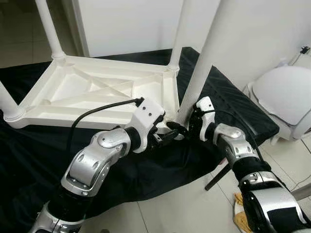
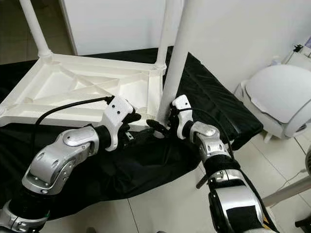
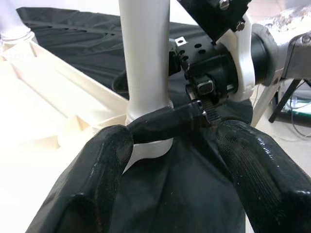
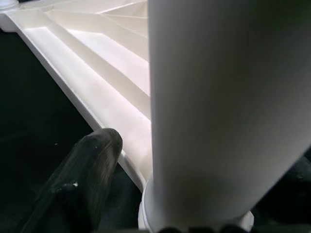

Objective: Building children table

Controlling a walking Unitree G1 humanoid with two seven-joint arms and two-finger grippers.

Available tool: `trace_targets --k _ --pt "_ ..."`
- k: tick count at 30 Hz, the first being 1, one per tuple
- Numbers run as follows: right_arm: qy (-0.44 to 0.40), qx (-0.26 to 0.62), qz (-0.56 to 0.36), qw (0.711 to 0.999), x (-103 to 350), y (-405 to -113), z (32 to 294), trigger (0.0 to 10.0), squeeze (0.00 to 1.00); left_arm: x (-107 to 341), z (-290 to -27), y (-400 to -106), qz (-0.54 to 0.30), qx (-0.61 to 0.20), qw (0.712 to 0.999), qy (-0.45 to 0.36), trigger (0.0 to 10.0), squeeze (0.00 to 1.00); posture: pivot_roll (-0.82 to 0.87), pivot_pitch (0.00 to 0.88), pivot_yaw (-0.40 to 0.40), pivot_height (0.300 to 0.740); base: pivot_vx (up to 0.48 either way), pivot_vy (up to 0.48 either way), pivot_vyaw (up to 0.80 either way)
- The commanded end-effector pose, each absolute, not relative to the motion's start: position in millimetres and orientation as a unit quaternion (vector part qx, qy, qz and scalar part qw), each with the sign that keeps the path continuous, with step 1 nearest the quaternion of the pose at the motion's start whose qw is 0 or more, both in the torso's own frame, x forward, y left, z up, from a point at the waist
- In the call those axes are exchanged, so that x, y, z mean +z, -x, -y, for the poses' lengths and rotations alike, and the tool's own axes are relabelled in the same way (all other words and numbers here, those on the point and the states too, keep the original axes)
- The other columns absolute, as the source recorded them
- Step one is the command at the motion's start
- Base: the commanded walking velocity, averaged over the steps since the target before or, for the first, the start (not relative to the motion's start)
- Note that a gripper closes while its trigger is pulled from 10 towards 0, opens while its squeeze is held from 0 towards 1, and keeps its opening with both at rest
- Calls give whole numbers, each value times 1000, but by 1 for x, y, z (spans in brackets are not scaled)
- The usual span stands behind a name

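While both arms reach in from the near edge, the step in hand looks like seating the nearest leg [image 1: 201, 63] in its corner socket [image 3: 148, 145] of the upturned tabletop [image 1: 97, 92]. The right gripper [image 1: 187, 127] is at the foot of that leg, its fingers [image 4: 85, 170] spread either side of the tube, one dark pad to one side and the other just seen past the tube; they wrap around it, but I cannot tell how firmly they press. The left gripper [image 1: 167, 136] sits just beside it, jaws open, one finger [image 3: 104, 165] near the socket collar, gripping nothing.

To do this well, I judge the right gripper should hold the leg low and keep it upright, since the tube leans slightly and a tilted tube will bind in the collar. The left gripper would serve best pressing on the frame beside the socket, so the light plastic top does not slide on the black cloth [image 1: 29, 160]. Push straight down along the tube, not sideways.

Beyond, the top lies underside up on the cloth, with other legs already standing at the far corners [image 1: 48, 26]. A white seat [image 1: 284, 94] stands off to the right.
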State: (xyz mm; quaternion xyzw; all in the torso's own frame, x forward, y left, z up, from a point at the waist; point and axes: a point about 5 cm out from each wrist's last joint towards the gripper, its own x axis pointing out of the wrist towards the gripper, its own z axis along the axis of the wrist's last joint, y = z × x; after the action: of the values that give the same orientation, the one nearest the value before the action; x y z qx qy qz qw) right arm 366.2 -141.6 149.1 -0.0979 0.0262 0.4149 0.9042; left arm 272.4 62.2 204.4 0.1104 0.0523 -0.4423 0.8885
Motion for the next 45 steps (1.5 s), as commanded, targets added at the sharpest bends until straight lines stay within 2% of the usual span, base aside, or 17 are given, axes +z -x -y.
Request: trace_targets --k 1,3,4,6,7,8,17,23,28,36,45 --pt "110 422 -37 899 145 -367 142 10000 0 202 -59 -268 -57 -454 882 -112 10000 0 1 0 -62 740 0 0 0" --pt "109 424 -39 898 145 -367 142 10000 0 202 -59 -268 -58 -454 882 -112 10000 0 1 0 -62 740 0 0 0" --pt "108 425 -44 898 143 -366 143 2392 0 202 -59 -267 -58 -456 881 -113 10000 0 1 0 -61 740 0 0 0" --pt "107 426 -47 897 142 -366 144 2392 0 202 -59 -267 -58 -456 881 -113 10000 0 1 0 -61 740 0 0 0" --pt "107 426 -48 897 141 -366 144 980 0 202 -59 -266 -59 -457 880 -114 10000 0 1 0 -61 740 0 0 0" --pt "108 427 -50 896 139 -366 146 0 0 202 -59 -266 -58 -457 880 -113 10000 0 0 3 -61 740 0 0 0" --pt "82 410 -54 907 135 -366 154 0 0 201 -57 -264 -61 -465 876 -114 10000 0 -10 12 -60 740 0 0 0" --pt "55 370 -59 925 130 -367 155 0 0 202 -58 -265 -59 -466 875 -117 10000 0 -13 16 -61 740 0 0 0" --pt "29 311 -43 949 128 -367 150 0 0 203 -58 -265 -58 -467 875 -118 10000 0 -21 20 -57 740 0 0 0" --pt "1 265 -20 964 131 -361 135 0 0 203 -57 -266 -59 -469 873 -119 10000 0 -33 22 -57 740 0 0 0" --pt "-32 123 -16 992 130 -347 115 0 0 202 -55 -266 -58 -472 872 -116 10000 0 -48 22 -53 740 0 0 0"
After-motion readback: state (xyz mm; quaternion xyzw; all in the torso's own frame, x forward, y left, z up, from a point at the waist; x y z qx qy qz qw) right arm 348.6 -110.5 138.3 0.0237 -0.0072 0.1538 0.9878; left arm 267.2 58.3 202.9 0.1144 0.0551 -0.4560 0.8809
